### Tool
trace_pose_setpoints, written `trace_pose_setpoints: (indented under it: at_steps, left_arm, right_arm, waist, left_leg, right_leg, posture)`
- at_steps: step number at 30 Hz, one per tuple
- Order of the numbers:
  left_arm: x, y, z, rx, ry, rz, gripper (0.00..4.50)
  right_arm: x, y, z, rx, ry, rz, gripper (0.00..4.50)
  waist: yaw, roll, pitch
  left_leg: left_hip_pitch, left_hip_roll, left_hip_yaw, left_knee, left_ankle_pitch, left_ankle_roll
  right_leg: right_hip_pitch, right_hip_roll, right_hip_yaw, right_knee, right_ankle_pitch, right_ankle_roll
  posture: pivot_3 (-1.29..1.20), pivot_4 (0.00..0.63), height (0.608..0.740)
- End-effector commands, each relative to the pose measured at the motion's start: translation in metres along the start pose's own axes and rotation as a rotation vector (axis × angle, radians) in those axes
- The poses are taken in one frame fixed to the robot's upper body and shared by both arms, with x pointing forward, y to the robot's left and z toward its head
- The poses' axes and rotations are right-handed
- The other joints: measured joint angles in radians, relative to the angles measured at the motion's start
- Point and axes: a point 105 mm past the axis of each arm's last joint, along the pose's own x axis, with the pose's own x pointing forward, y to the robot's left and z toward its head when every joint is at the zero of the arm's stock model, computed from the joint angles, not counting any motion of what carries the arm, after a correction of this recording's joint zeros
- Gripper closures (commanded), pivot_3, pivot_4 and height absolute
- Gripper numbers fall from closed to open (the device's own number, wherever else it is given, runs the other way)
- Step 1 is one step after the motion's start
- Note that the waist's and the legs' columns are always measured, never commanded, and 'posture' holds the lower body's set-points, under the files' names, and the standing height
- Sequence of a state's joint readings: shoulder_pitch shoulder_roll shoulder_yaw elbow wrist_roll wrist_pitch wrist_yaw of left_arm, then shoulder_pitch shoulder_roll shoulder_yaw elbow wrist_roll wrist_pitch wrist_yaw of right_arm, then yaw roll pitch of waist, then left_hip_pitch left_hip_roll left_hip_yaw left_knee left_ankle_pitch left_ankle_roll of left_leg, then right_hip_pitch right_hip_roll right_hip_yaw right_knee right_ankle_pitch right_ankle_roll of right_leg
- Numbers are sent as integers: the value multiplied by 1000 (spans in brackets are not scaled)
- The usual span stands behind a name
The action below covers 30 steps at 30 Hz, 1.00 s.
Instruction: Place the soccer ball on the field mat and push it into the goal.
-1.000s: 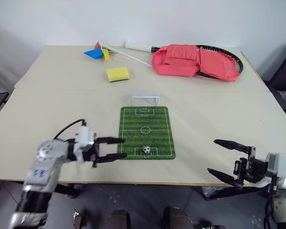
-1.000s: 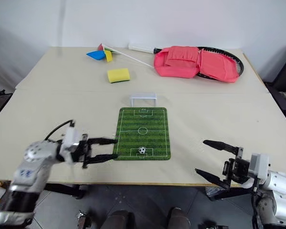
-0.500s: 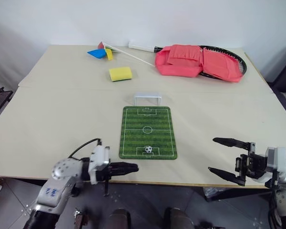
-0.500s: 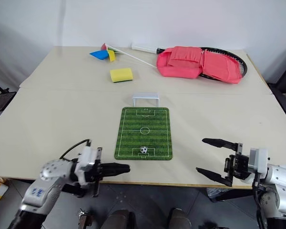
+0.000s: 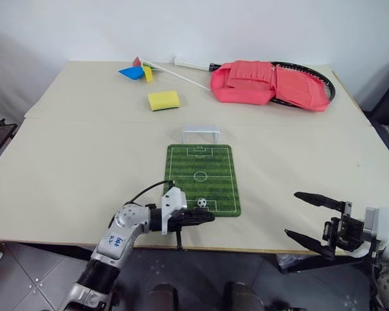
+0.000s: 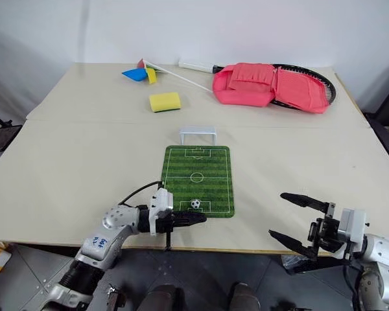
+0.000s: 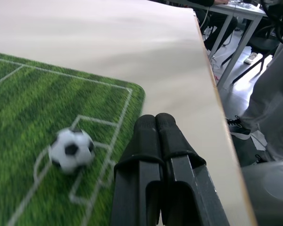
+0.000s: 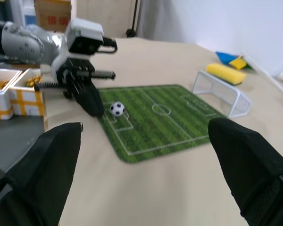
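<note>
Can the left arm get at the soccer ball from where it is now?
Probably yes. The left gripper, jaws shut, sits at the near edge of the field mat, just beside the soccer ball, with nothing between them.

Robot test room or lab, plain white wall (image 5: 65, 26), wide beige table (image 5: 78, 149) staged with unrelated props, grey tiled floor (image 5: 26, 285), cardboard box (image 8: 52, 12) and crates (image 8: 12, 94) nearby, office-style desks (image 7: 236, 19) to the side
</note>
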State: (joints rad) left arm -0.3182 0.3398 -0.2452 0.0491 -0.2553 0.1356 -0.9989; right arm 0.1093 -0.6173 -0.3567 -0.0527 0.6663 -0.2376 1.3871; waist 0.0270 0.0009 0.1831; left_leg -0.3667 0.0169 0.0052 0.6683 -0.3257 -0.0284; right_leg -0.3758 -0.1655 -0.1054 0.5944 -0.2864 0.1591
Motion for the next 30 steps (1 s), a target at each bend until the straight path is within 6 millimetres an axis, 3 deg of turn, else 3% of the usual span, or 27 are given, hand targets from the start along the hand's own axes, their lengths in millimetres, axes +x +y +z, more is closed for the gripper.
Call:
trace_pose_setpoints:
  at_steps: [1,7,11,15,23,27,30]
  left_arm:
    - [7,11,4,43,-5,25,4474]
    - [20,55,21,100,-42,165,4474]
    - [19,88,54,178,-147,232,4474]
    - [7,85,83,270,-266,167,4474]
    - [-82,66,96,396,-200,138,4474]
    - [-159,66,90,341,-76,382,4474]
    - [-195,60,71,255,18,551,4474]
  right_arm:
    - [2,2,7,-28,-15,-19,0]
    - [3,-3,7,-46,-9,-124,0]
    - [5,-30,7,-80,-23,-374,0]
    - [14,-38,9,-48,-65,-478,0]
    - [21,-46,10,-42,-83,-469,0]
    - [19,-54,4,-67,-45,-407,0]
    - [16,-60,3,-79,-39,-383,0]
  waist:
    - [1,0,0]
    - [3,0,0]
    - [0,0,0]
    - [-1,0,0]
    - [-17,0,0]
    - [-18,0,0]
    - [-27,1,1]
  left_leg:
    - [0,0,0,0,0,0]
    - [-1,0,0,1,0,0]
    - [-1,0,0,0,0,0]
    - [-1,0,1,-1,0,0]
    - [-1,0,2,-3,0,0]
    - [-1,0,2,-2,0,1]
    - [0,1,2,-4,-1,1]
  right_leg:
    - [0,0,0,0,0,0]
    - [0,0,0,-1,1,1]
    - [0,0,0,-1,1,1]
    - [-1,0,0,-1,1,1]
    - [-3,0,0,-2,0,0]
    - [-1,0,1,-2,1,1]
    - [-2,0,1,-2,1,0]
  posture:
    - [0,150,740]
    - [0,150,740]
    - [0,150,740]
    - [0,150,740]
    - [0,150,740]
    - [0,150,740]
    - [0,150,740]
